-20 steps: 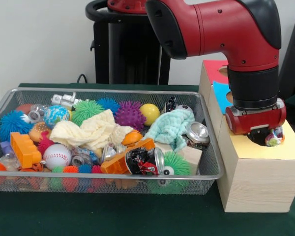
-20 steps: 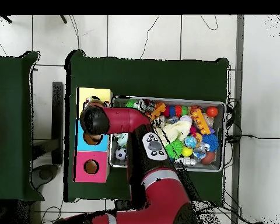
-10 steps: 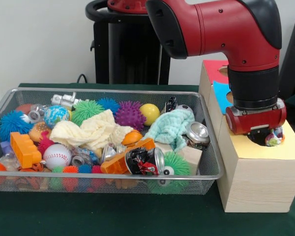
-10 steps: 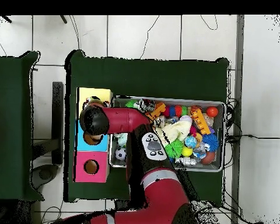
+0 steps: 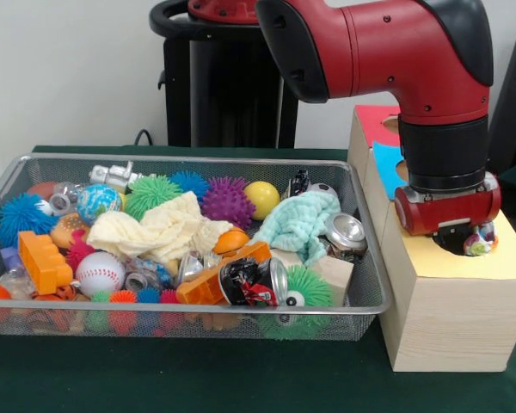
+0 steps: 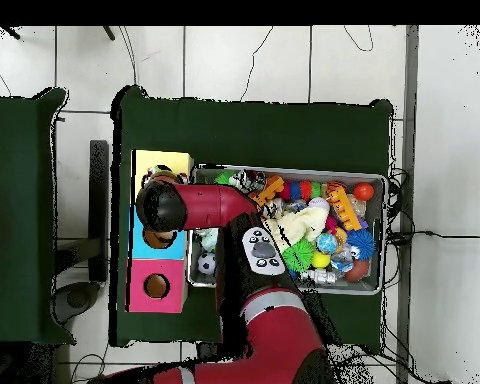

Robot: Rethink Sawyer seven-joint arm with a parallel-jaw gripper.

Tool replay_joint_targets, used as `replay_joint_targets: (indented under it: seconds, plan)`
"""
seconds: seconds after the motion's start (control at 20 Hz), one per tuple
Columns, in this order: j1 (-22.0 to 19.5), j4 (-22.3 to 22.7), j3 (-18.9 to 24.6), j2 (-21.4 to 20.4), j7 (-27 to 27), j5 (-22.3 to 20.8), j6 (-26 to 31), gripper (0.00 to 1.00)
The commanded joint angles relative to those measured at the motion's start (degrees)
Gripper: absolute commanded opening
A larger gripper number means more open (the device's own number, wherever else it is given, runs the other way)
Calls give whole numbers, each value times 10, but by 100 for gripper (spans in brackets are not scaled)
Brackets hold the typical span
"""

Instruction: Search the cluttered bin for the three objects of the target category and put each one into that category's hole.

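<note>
- Low over the yellow-topped box, the end effector [image 5: 464, 238] is set right at the hole [image 5: 454, 243]; a confetti-patterned cloth piece [image 5: 480, 241] shows at its tip, just at the hole's rim.
- Whether it is clamped on that piece or has let go I cannot tell: the red wrist housing hides the tips in the front view, and the black wrist cap covers them from overhead.
- Judging by this, the step in hand is the drop of one target piece into the yellow box's hole; the piece does not yet look to be inside.
- To the side of the boxes on the green worktop [image 5: 241, 379], the cluttered bin [image 5: 189, 320] stands packed: a cream cloth [image 5: 159, 228], a mint-green cloth [image 5: 301, 222], spiky balls, a baseball [image 5: 100, 272], an orange brick [image 5: 43, 261], crushed cans.
- No other confetti cloth shows among them, so any that remain probably lie under the top layer.
- Next move, as I read it: make sure the piece falls clear through the hole, lift straight up so the wrist clears the box top, then swing over the bin and shift the plain cloths aside to search beneath.
- Risk: the soft piece may catch on the rim and stay draped there.
</note>
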Motion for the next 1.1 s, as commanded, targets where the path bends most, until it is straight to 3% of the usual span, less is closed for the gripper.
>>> replay_joint_targets:
  seconds: [0.05, 0.4, 0.9, 1.1]
  plan:
    - [-23, 6, -46, 88, 33, -37, 49, 100]
    - [-19, 9, -51, 77, 27, -36, 82, 100]
    - [-14, 74, -49, -24, 23, -32, 147, 100]
    - [-8, 80, -52, -50, 28, -26, 180, 100]
